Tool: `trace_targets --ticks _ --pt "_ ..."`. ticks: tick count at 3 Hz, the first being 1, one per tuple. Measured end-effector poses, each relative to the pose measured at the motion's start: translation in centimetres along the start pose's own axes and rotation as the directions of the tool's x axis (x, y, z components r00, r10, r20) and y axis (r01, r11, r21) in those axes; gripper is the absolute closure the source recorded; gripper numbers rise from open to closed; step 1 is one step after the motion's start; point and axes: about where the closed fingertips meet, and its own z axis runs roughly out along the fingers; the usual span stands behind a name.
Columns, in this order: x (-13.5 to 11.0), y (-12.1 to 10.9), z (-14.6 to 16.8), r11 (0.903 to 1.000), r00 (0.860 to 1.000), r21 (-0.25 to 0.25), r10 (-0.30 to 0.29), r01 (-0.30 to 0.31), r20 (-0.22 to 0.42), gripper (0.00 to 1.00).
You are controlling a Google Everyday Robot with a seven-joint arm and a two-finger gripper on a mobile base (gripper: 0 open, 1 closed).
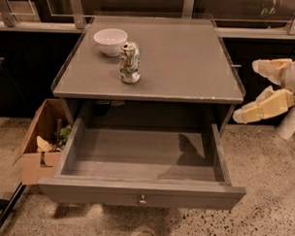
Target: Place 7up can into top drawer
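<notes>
The end effector (247, 91) hangs off the right edge of the tabletop (188, 58), well above the level of its surface. Its two cream fingers (265, 105) are spread wide apart and grip nothing. The 7up can (130, 62) stands upright on the tabletop, left of the middle and towards the front, well apart from the end effector. A white bowl (110, 41) sits on the tabletop just behind the can, nearer the back left corner. Beneath the tabletop the top drawer (111, 189) is pulled fully out, its round metal knob (142, 200) at the centre of the front panel. A brown cardboard box (37, 152) stands on the floor below the tabletop's left edge.
</notes>
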Motion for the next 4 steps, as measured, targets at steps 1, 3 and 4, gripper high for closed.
trace_targets --ticks 1,3,4 --pt "-1.7 -1.5 2.0 0.9983 0.993 -0.055 0.027 -0.021 0.118 0.0" --pt "-5.1 -4.4 6.8 0.9993 0.993 -0.031 0.023 -0.02 0.114 0.0" --pt "-4.7 -4.7 8.1 0.9994 0.987 -0.025 0.026 -0.022 0.157 0.0"
